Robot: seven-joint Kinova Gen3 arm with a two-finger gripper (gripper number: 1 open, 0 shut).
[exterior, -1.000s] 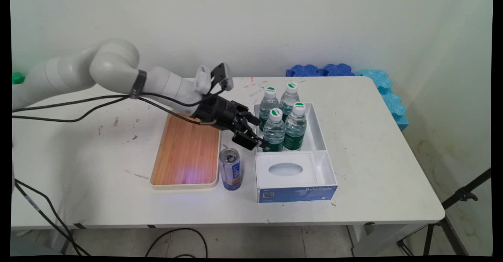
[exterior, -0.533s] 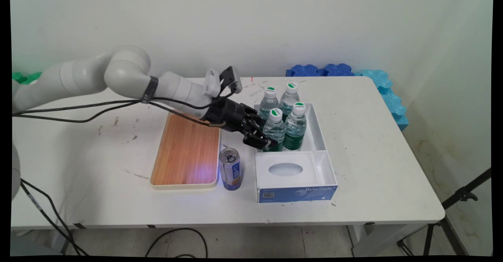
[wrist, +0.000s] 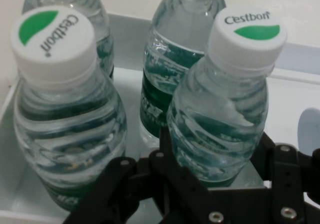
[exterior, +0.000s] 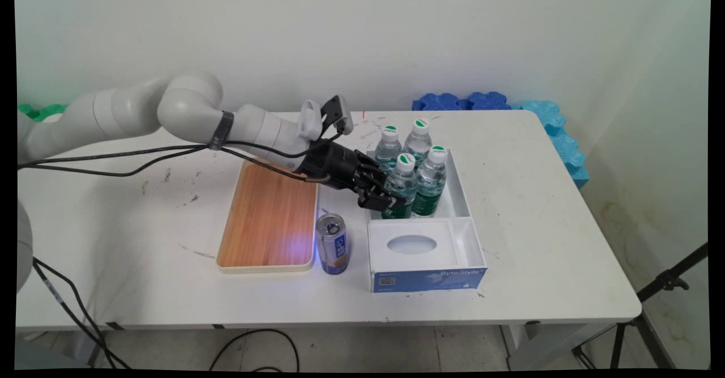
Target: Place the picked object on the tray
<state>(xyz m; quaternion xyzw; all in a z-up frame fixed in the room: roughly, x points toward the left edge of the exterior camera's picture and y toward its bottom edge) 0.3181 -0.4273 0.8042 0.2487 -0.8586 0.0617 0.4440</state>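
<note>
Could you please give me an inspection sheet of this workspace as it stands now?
Surface: white table, scuffed.
Things at the gripper: four bottles in a white tray, front-left bottle nearest.
Clutter: wooden board, can, tissue box.
Gripper: gripper around the front-left bottle's lower body.
Cables: black cables hang from the arm; more on the floor.
Surroundings: wall, blue foam blocks, tripod.

We see the gripper (exterior: pixel 391 199) closed around the near-left water bottle (exterior: pixel 401 188): clear plastic, white cap, green label, leaning right against its neighbour in the white tray (exterior: pixel 457 188).
</note>
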